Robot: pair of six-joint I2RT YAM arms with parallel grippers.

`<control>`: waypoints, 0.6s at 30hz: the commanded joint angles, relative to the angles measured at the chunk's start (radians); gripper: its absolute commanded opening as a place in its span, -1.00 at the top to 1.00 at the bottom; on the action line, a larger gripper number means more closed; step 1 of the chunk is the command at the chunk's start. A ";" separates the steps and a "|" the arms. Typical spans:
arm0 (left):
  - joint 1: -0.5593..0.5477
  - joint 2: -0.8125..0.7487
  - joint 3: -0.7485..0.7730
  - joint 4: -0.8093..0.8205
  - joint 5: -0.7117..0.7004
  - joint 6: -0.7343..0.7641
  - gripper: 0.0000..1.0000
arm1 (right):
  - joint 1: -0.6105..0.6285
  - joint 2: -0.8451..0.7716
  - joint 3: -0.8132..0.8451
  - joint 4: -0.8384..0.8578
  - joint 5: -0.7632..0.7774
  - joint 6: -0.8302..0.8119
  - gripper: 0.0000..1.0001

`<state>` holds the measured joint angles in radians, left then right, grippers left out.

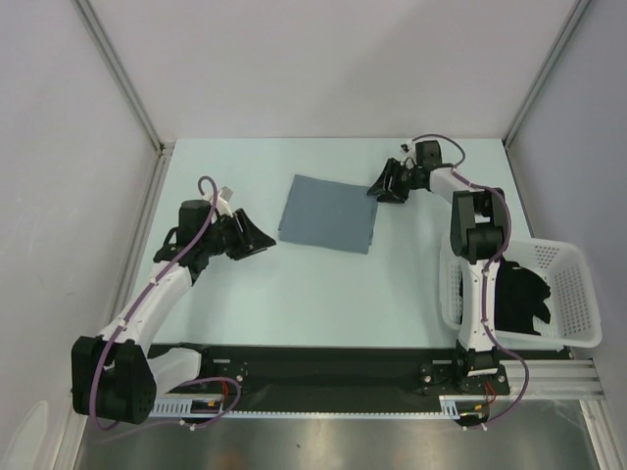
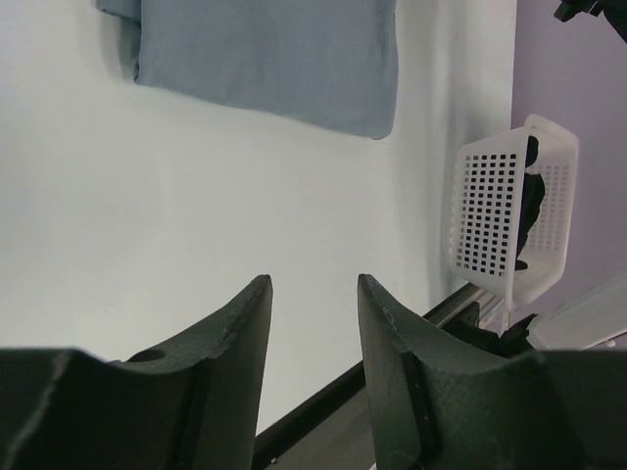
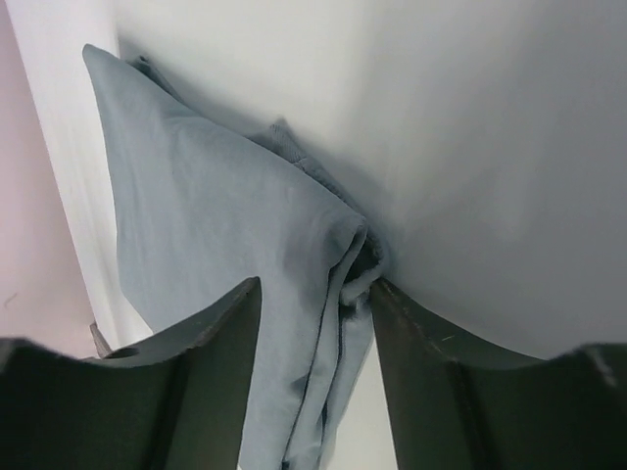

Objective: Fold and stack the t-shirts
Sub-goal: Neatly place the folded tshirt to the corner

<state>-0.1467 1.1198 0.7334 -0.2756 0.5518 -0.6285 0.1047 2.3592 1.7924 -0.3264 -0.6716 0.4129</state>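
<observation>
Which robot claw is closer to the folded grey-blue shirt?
Right. The right gripper straddles the far right corner of the grey-blue t-shirt; the left gripper hangs clear of its left edge.

left pincer point(image 2: 313, 284) parted, hovering, right pincer point(image 3: 315, 284) low, reaching far forward

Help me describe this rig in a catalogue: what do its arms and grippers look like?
Both the left arm and right arm have white links and bulky black joints, with a thin purple cable looping along each. The left gripper and right gripper are black, each with two broad curved matte fingers.
</observation>
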 commanded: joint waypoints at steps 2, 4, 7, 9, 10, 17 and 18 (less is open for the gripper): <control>0.001 -0.029 0.008 0.021 0.000 -0.014 0.07 | 0.013 0.049 0.010 -0.026 -0.005 -0.019 0.00; 0.001 -0.029 0.004 0.027 0.004 -0.017 0.07 | 0.013 0.051 0.004 -0.025 -0.006 -0.019 0.17; 0.001 -0.031 0.000 0.026 0.005 -0.017 0.07 | 0.015 0.057 0.007 -0.025 -0.023 -0.016 0.47; 0.001 -0.032 0.000 0.023 0.008 -0.019 0.08 | 0.016 0.055 0.005 -0.020 -0.032 -0.010 0.65; 0.001 -0.034 0.000 0.023 0.010 -0.022 0.07 | 0.016 0.051 0.002 -0.017 -0.036 -0.002 0.68; 0.002 -0.043 -0.009 0.033 0.016 -0.039 0.07 | 0.023 0.013 0.001 -0.019 -0.033 0.049 0.99; 0.002 -0.048 -0.011 0.042 0.017 -0.042 0.07 | 0.021 0.003 0.005 -0.042 0.028 0.049 1.00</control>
<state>-0.1467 1.1088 0.7315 -0.2710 0.5529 -0.6518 0.1081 2.3905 1.7924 -0.3237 -0.6926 0.4442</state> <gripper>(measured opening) 0.462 0.141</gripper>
